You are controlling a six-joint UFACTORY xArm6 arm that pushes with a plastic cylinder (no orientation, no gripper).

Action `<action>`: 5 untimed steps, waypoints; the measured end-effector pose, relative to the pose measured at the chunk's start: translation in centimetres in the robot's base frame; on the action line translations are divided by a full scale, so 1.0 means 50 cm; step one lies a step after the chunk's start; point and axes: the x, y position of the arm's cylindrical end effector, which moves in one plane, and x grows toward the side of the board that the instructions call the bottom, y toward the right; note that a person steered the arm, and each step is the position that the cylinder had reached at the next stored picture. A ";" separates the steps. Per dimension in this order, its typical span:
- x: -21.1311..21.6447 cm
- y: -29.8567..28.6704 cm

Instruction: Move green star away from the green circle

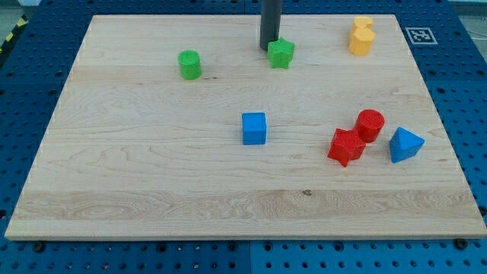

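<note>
Pale wood makes up the board (152, 175), which fills most of the view and sits on a blue pegboard table (23, 114). Everything else is best placed from the dark rod (270, 23) that drops in from the view's top, just right of centre. It is a plain straight rod with no jaws to spread or pinch. My tip (268, 49) rests on the board, and the green star (281, 53) sits right against it on the view's right, touching or very nearly so; I cannot tell which.

Down the board and off to the view's right of the tip lie three blocks in a loose cluster: the red star (346, 147), the blue triangle-shaped block (405, 144) beyond it and apart from it, and the red cylinder (370, 124), which touches the red star at its upper right. Well below the tip, slightly to the view's left, stands the blue cube (254, 128), alone. Far to the view's right of the tip, near the board's top edge, are two yellow blocks (361, 36), a hexagon and another touching it just behind. The green circle (189, 65) stands well apart to the view's left of the tip, slightly lower, with the rod between it and the green star.
</note>
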 end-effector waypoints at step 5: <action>0.064 0.109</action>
